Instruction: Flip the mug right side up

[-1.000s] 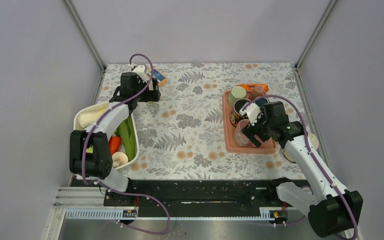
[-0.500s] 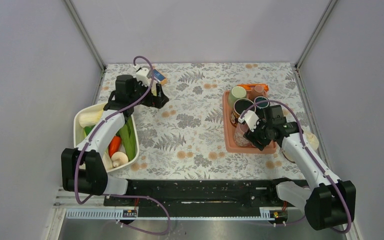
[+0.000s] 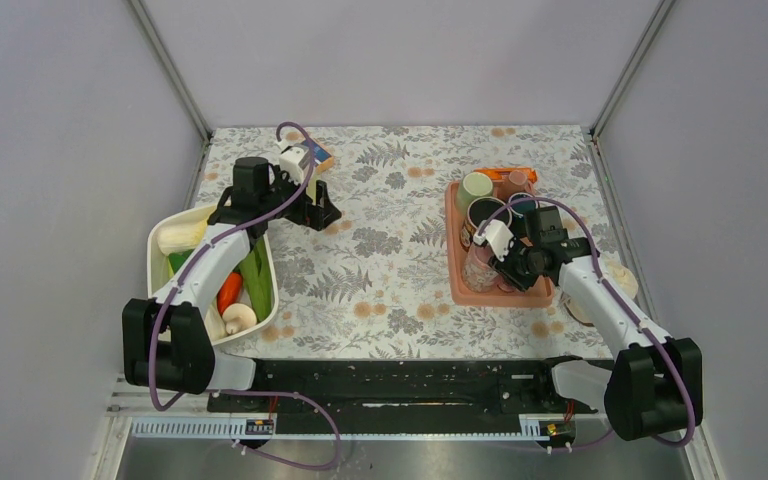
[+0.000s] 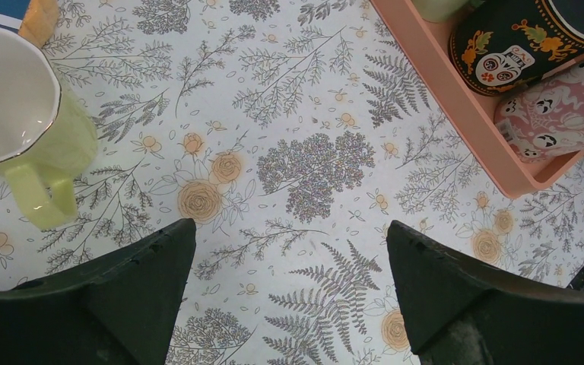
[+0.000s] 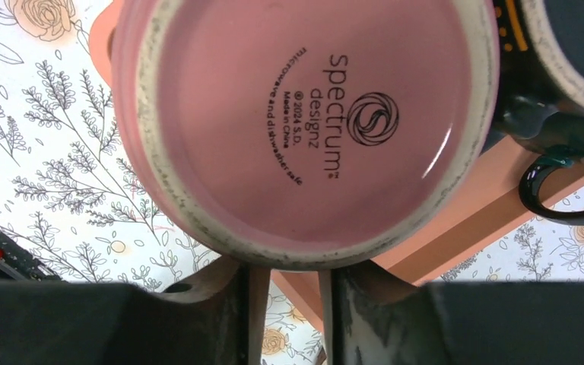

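An upside-down pink mug stands at the near end of the orange tray, its printed base facing the right wrist camera. It also shows in the top view, the pink mug, and at the right edge of the left wrist view, the pink mug. My right gripper is at its right side. Its fingers stand a narrow gap apart and their tips are hidden under the mug's rim. What lies between the tips is hidden. My left gripper hangs wide open over bare tablecloth.
A black skull mug, a green cup and other cups fill the tray. An upright pale-green mug stands beside the left gripper. A white basin of vegetables is at the left. A small box lies at the back.
The right gripper's fingers have narrowed at the pink mug's right side. The left arm has swung rightward and nearer over the table, still open.
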Robot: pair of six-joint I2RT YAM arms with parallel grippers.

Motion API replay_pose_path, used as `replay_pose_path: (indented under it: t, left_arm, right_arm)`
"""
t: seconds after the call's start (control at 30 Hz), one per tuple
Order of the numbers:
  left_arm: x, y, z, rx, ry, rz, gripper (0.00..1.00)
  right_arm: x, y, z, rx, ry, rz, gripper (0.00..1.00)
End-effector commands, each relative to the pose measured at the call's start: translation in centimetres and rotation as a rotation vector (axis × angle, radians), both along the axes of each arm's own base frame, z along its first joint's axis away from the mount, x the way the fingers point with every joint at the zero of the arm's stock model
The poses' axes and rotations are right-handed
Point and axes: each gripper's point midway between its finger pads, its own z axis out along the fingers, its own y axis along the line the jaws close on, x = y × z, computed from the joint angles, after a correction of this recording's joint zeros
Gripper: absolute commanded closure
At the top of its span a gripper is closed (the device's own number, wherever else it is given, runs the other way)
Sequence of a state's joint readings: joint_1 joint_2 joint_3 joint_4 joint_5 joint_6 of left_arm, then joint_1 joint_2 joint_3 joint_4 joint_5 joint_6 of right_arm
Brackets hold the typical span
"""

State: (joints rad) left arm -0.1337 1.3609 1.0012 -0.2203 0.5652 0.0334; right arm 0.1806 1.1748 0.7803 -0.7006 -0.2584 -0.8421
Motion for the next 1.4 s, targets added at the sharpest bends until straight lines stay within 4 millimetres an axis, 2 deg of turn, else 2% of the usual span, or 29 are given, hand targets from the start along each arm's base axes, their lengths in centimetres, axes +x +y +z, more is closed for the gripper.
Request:
replay_pose_path:
  t: [0.0,0.17,0.2,0.63,0.87,1.0,1.37]
  left_arm:
    - [-0.2,-0.5,2.1,-0.014,-0.082,-0.041,0.01]
    - [-0.2,-0.5,2.1,-0.019,-0.079,-0.041,0.01]
    - [-0.2,-0.5,2.1,-0.020,-0.080,-0.041,0.01]
    - [-0.5,-0.7,2.6,-0.030,-0.094,-0.050,0.01]
    - [-0.7,-1.0,3.1,-0.040,-0.105,-0.068,0.01]
    - [-1.2,-1.5,3.8,-0.059,-0.117,-0.103,0.01]
    - [-3.0,-4.0,7.1,-0.161,-0.192,-0.240,0.01]
  right_arm:
    - [1.2,0.6,0.7,0.030,-0.053,0.024,0.72]
    - [1.1,0.5,0.9,0.027,-0.071,0.016,0.99]
    - [1.1,0.4,1.1,0.027,-0.079,0.013,1.00]
    - [0.5,0.6,4.6,0.074,-0.222,0.010,1.00]
    - [0.3,1.6,6.2,0.142,-0.241,0.000,1.00]
    - [-0.2,2.7,8.4,0.219,-0.247,0.007,1.00]
    - [-0.8,6.6,18.1,0.516,-0.320,0.015,1.00]
